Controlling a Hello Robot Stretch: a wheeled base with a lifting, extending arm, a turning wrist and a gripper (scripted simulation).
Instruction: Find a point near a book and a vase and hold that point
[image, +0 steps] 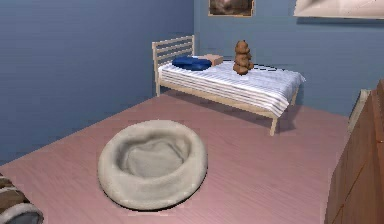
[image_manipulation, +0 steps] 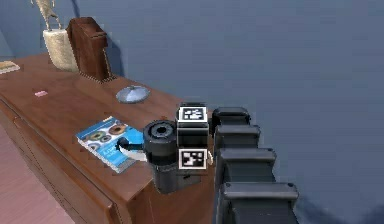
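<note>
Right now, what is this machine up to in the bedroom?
A wheeled robot stands beside a wooden dresser with its arm stretched out by it. Its gripper is at a blue-covered book that lies flat on the dresser top; I cannot tell whether it holds anything. A pale vase with twigs stands farther along the same top, next to a brown box. Ahead of the robot are a bed and a round cushion on the floor.

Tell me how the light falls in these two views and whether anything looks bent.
Forward view: soft even light, a darker shadow beneath the bed, a thin shadow round the cushion; the wooden cabinet at the right edge leans only in the picture. Arm side view: the dresser top is evenly lit, with no glare.
</note>
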